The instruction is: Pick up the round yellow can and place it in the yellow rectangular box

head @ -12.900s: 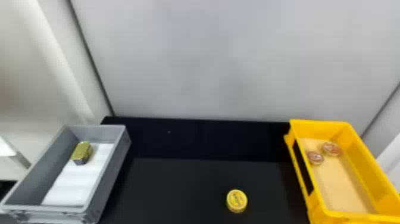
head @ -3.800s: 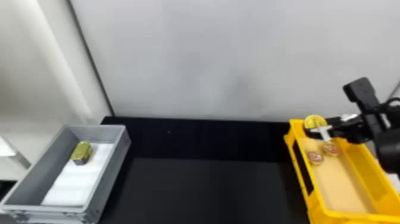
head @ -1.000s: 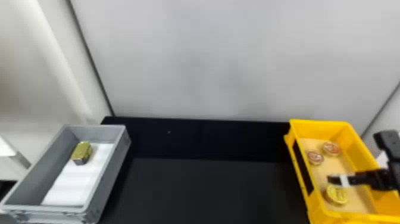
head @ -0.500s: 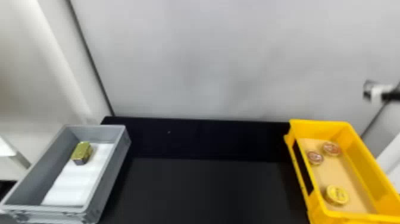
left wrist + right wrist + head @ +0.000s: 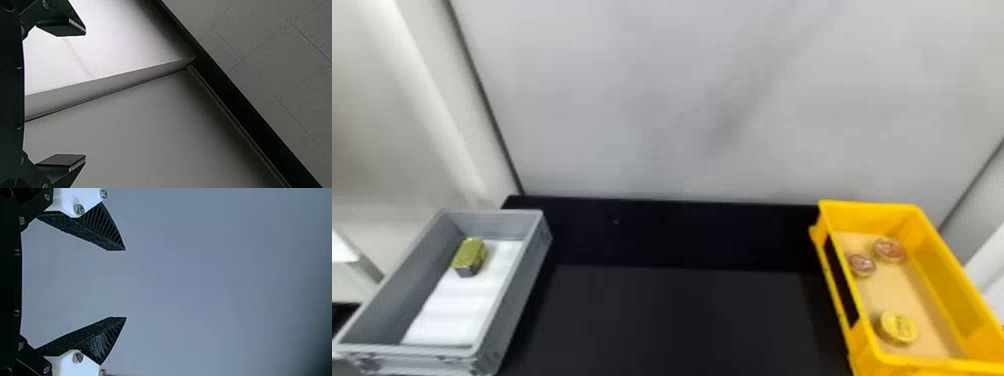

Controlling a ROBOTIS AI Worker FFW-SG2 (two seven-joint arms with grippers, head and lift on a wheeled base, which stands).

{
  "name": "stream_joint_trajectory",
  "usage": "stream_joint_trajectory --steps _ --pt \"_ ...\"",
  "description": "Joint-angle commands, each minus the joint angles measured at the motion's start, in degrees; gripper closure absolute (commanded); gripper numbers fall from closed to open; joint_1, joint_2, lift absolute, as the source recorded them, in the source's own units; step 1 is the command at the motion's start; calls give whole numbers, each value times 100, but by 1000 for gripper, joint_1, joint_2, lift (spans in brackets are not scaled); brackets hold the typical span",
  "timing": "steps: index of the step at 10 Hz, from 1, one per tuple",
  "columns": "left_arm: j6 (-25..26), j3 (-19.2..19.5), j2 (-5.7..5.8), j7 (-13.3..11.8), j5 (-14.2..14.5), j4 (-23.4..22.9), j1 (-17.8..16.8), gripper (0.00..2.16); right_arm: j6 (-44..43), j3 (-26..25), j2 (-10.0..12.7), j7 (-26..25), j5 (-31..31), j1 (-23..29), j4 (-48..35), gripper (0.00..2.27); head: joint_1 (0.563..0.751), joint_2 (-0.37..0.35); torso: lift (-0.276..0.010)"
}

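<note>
The round yellow can lies flat on the tan floor of the yellow rectangular box, in the half nearer to me, close to its left wall. My right gripper stands open in the right wrist view, away from the box, with plain grey wall beyond its fingers. My left gripper is parked and open in the left wrist view, facing wall and ceiling, with nothing held.
Two reddish round cans sit farther back in the yellow box. On the left is a grey box holding a gold rectangular tin on white lining. A black table lies between the boxes.
The yellow can went from the table into the yellow box, carried by my right gripper. That gripper then let go, rose, and withdrew to the right.
</note>
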Motion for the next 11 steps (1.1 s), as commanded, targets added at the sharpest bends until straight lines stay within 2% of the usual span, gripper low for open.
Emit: stream_joint_trajectory --steps 1,3,8,11 --pt "-16 20 20 0 -9 8 24 142 -779 432 -114 -187 -189 -443 -48 208 663 54 -9" --pt "-60 38 12 9 -9 8 51 140 -1078 696 -307 -310 -171 -856 -13 208 663 54 -9" --pt "-68 82 20 9 -18 8 95 142 -1236 846 -597 -451 49 -1269 -259 208 663 54 -9" --pt "-68 99 20 9 -18 8 104 140 -1078 933 -641 -556 14 -1331 -312 209 663 54 -9"
